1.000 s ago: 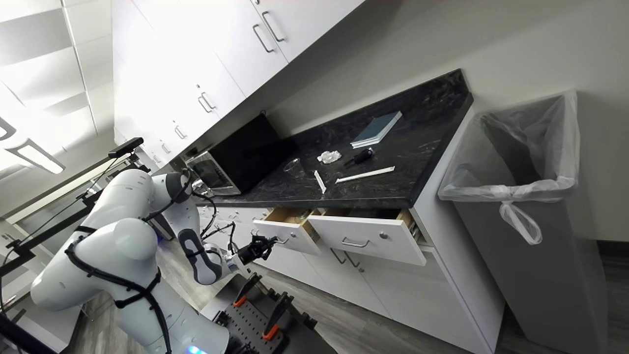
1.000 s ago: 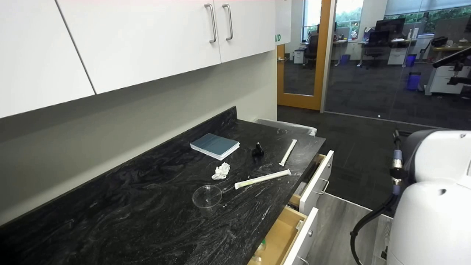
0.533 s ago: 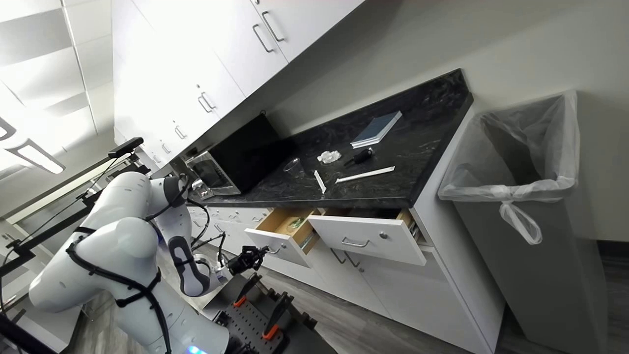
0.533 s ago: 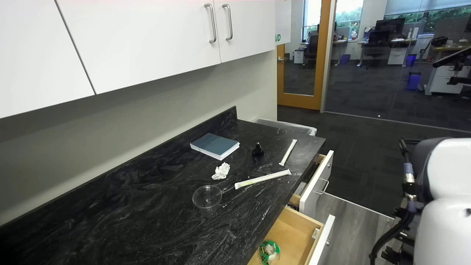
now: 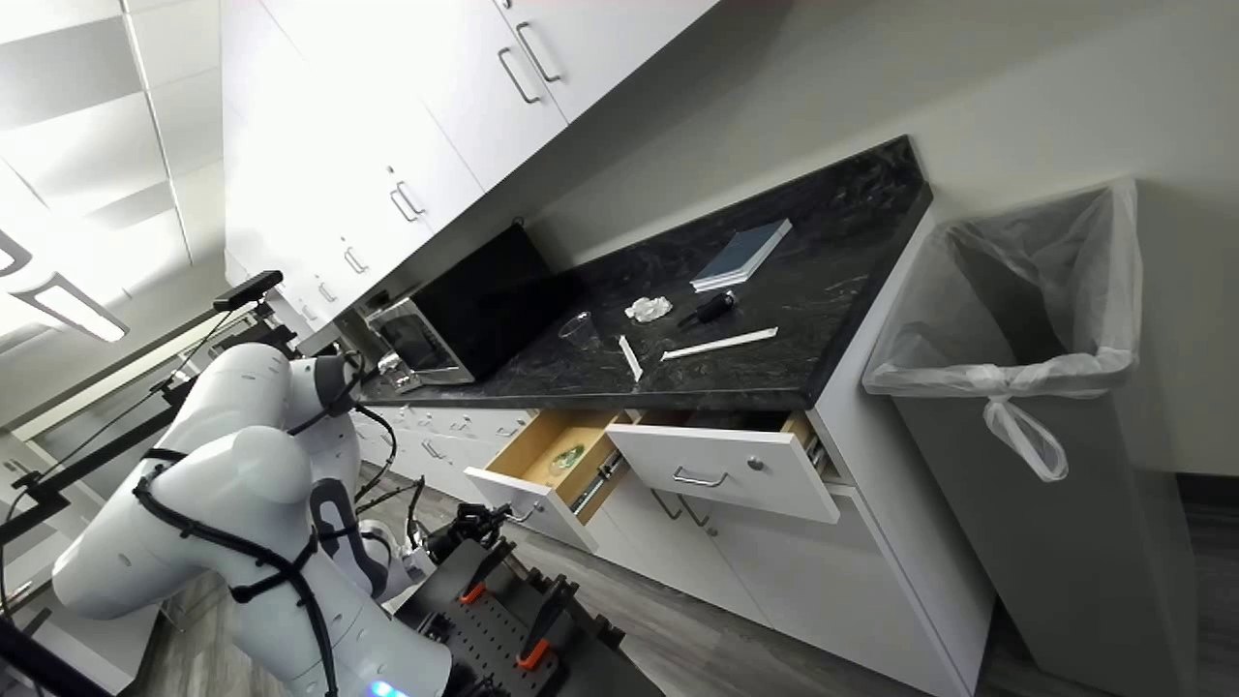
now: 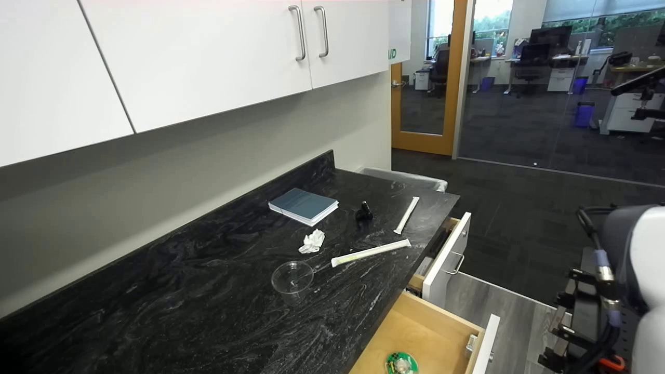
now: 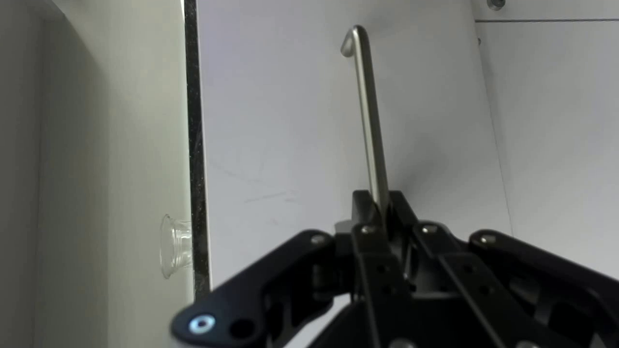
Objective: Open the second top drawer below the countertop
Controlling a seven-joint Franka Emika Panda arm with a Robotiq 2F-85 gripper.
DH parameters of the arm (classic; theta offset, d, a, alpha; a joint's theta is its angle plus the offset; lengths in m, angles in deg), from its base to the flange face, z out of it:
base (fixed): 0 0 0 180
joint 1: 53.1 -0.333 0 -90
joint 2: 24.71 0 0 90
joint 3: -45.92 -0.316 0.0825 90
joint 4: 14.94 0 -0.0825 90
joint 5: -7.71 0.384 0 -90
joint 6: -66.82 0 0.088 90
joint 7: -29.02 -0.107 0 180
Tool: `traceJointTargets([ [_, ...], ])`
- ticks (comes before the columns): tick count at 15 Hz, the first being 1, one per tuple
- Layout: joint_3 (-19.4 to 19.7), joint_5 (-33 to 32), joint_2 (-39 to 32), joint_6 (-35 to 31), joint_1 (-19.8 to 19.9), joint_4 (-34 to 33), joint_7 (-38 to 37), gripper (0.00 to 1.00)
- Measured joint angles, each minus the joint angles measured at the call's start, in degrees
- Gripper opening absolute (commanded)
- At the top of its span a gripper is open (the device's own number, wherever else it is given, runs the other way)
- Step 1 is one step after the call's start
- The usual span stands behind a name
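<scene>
Arm (image 5: 256,474): white, in frt of the countertop (image 6: 208,291).
Gripper (image 7: 380,202): below countertop lvl — narrow, clamped on the metal handle (image 7: 369,111) nr one end of the bar.
2nd top drawer (image 5: 557,521): directly under countertop, open, white frt standing well out past the countertop edge; light tan wooden box shows, w/ a green round item (image 6: 401,363) inside.
Wider drawer (image 5: 716,457): under countertop too, at its end; open, but sticks out less.
White sticks (image 6: 371,253): two, thin, on countertop nr its frt edge.
Clear cup (image 6: 292,278): on countertop, approx mid-depth.
Crumpled paper (image 6: 312,242): white, on countertop, also mid-depth.
Black item (image 6: 364,212): on countertop — can't tell what it is.
Book (image 6: 303,205): blue-grey cover, on countertop nr the back.
Bin (image 5: 1074,513): grey, w/ clear liner, just beside countertop end.
Wall cabs (image 6: 208,57): white, abv countertop.
Door (image 6: 423,141): wood-framed, well beyond countertop end.
</scene>
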Motion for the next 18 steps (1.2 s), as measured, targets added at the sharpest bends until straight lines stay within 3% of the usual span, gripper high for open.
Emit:
traceJointTargets([
  [1, 0.0, 0.0, 0.01, 0.0, -0.02, 0.02, 0.0, 0.11],
  [2, 0.0, 0.0, 0.01, 0.0, -0.02, 0.02, 0.0, 0.03],
  [7, 0.48, 0.76, -0.38, 0.73, -1.27, -0.35, -0.05, 0.03],
  [16, 0.21, 9.6, -0.93, 2.33, -9.61, -0.78, -3.67, 0.03],
  [17, 0.39, 10.05, -0.94, 2.32, -10.08, -0.92, -3.74, 0.36],
  [18, 0.61, 10.25, -0.98, 2.29, -10.35, -1.1, -3.74, 0.37],
])
